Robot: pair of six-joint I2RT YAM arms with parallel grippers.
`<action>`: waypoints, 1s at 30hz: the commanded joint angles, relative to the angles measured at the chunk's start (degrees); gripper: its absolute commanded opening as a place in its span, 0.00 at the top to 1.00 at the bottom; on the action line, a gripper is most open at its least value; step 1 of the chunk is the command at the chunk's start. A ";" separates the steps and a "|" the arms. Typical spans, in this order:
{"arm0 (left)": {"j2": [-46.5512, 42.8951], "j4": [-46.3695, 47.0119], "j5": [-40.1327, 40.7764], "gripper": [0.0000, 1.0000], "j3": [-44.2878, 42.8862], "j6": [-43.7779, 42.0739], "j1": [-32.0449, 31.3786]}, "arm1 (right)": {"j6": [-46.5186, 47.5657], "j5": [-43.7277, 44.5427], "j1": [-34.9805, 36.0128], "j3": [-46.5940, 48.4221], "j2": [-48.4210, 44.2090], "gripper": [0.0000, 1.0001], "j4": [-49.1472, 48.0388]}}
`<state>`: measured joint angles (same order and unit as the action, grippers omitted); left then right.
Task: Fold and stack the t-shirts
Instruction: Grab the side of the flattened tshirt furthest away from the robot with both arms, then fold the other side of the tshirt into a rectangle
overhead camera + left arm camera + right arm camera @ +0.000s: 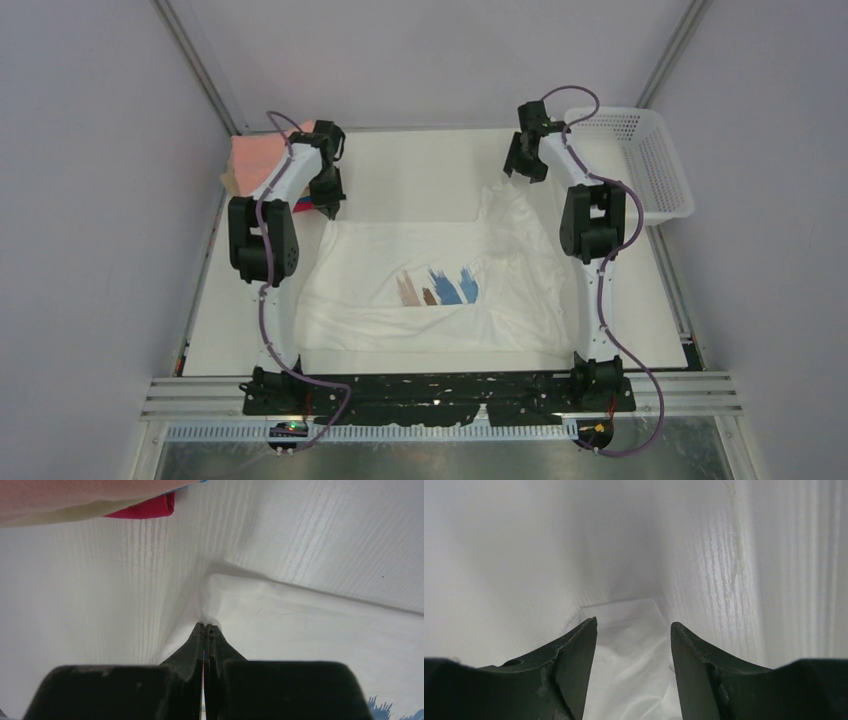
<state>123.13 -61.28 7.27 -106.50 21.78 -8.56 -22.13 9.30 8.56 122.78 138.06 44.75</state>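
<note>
The white t-shirt (440,290) lies spread on the table, its tan, brown and blue print facing up. My left gripper (330,207) is at the shirt's far left corner. In the left wrist view the gripper (206,626) is shut and pinches that corner of the white t-shirt (300,625). My right gripper (525,165) hovers over the rumpled far right corner. In the right wrist view the gripper (633,624) is open, and the white t-shirt (631,655) lies between and below its fingers. A stack of folded shirts (262,160), salmon-pink on top, sits at the far left. It also shows in the left wrist view (75,500), with a magenta layer underneath.
A white perforated basket (640,165) stands at the far right corner, beside the right arm. The white table (420,165) is walled by grey panels on three sides. The arm bases sit on a silver metal rail at the near edge.
</note>
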 commanded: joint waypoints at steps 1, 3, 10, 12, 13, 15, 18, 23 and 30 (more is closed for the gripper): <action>-3.06 0.79 -0.06 1.00 -0.20 -1.38 0.30 | -2.81 -1.41 0.67 3.27 1.65 0.40 3.39; -3.57 1.07 -0.15 1.00 0.09 -1.43 0.30 | -4.48 -1.12 0.72 2.29 1.19 0.41 2.95; -4.76 2.06 -1.18 1.00 1.18 -1.30 0.30 | -7.50 -1.76 0.92 -1.02 0.85 0.42 1.25; -4.83 1.81 -0.96 1.00 1.16 -1.38 0.30 | -8.28 -2.01 1.01 -3.32 0.40 0.48 -0.56; -4.87 1.70 -0.80 1.00 1.13 -1.39 0.30 | -8.41 -2.09 1.02 -3.88 0.38 0.53 -0.86; -5.07 1.73 -0.61 1.00 1.12 -1.59 0.28 | -8.37 -2.15 1.02 -3.40 0.67 0.64 -0.70; -5.37 1.68 -0.43 1.00 0.98 -1.79 0.30 | -8.35 -1.32 1.05 -2.81 0.55 0.76 -0.19; -6.29 1.85 0.58 1.00 0.93 -2.97 0.30 | -4.78 1.74 1.10 -1.81 -3.06 0.93 -2.86; -10.57 5.00 1.21 1.00 6.21 -5.28 0.23 | 1.22 -0.17 1.79 -12.83 -12.84 0.94 -10.88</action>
<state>118.10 -59.35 7.46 -102.89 18.79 -8.56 -24.49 9.10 9.54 114.69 134.96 39.77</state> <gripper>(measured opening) 0.007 0.084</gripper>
